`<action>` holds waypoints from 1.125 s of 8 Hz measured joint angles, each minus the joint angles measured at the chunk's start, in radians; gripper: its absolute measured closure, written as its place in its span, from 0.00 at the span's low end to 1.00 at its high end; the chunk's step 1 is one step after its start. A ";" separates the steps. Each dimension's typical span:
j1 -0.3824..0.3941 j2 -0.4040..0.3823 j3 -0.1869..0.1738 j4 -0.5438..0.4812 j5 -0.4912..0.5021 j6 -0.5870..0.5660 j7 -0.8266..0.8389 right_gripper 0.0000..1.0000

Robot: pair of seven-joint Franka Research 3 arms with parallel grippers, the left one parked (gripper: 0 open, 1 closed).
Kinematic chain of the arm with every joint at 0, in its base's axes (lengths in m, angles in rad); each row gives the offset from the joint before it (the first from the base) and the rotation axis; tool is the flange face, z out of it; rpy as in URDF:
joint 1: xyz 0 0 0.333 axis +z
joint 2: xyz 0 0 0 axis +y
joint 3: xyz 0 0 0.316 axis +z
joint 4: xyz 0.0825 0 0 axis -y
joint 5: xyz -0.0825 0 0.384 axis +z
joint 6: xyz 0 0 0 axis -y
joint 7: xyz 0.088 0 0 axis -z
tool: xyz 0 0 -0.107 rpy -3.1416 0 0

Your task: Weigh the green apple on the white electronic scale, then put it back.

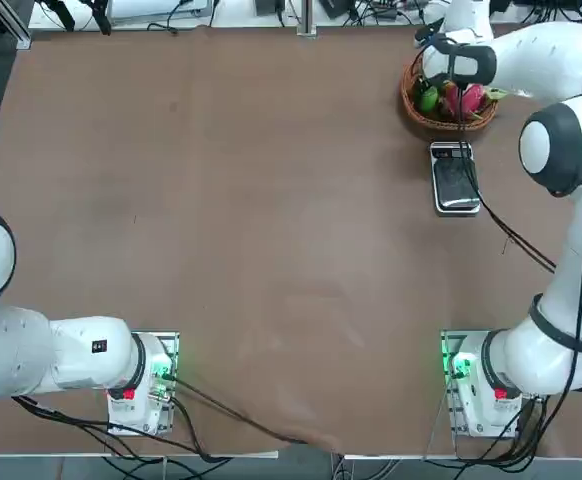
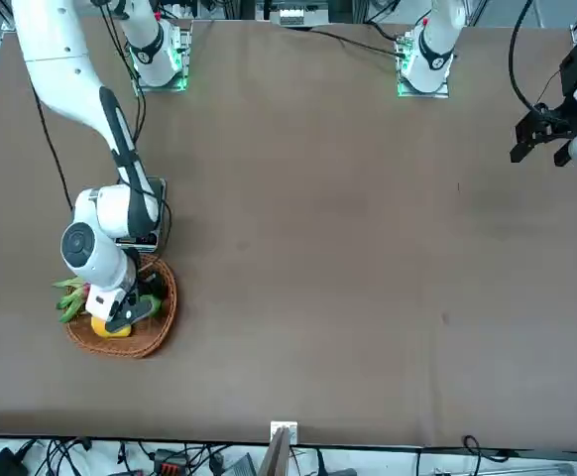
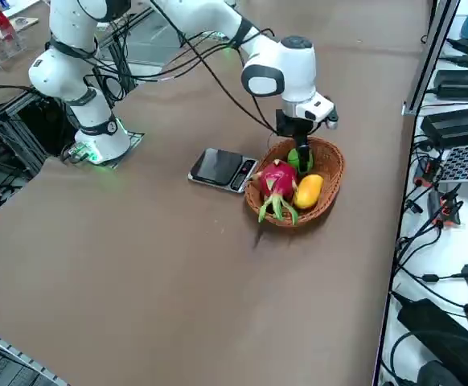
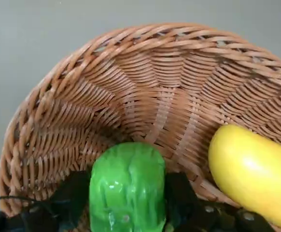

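- Here, the green apple (image 4: 126, 195) sits inside the wicker basket (image 3: 336, 167), at 12 o'clock in the right side view; the yellow fruit (image 3: 309, 190) lies near 5 o'clock, the dragon fruit (image 3: 278, 182) near 8.
- Right gripper (image 4: 127, 183): lowered into the basket, fingers (image 4: 77, 193) apart, one on each flank of the apple. Whether they press on the skin cannot be told.
- White electronic scale (image 3: 222, 169): on the worktop (image 3: 162, 265), just beside the basket at 9 o'clock in the same view, its dark plate bare.
- Surface: glossy and shallowly ribbed; probably slippery, so flat contact on both flanks should serve better than contact at the tips.
- Weight and stiffness: presumably light and fairly firm, perhaps a hollow model; moderate pressure ought to suffice, and hard squeezing might dent it or pop it out.
- Place of hold: the widest girth, on opposite flanks. A hold too high could let the rounded body slip downward.
- Release: being round, it may roll on the smooth plate; centre it and let it settle before opening.
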 joint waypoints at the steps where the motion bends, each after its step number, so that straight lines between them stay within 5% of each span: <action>1: 0.000 0.001 0.000 0.000 0.000 0.001 0.000 0.15; 5: 0.001 -0.023 -0.001 0.023 -0.001 -0.026 -0.001 0.29; 9: 0.001 -0.253 -0.001 -0.016 0.018 -0.278 0.001 0.31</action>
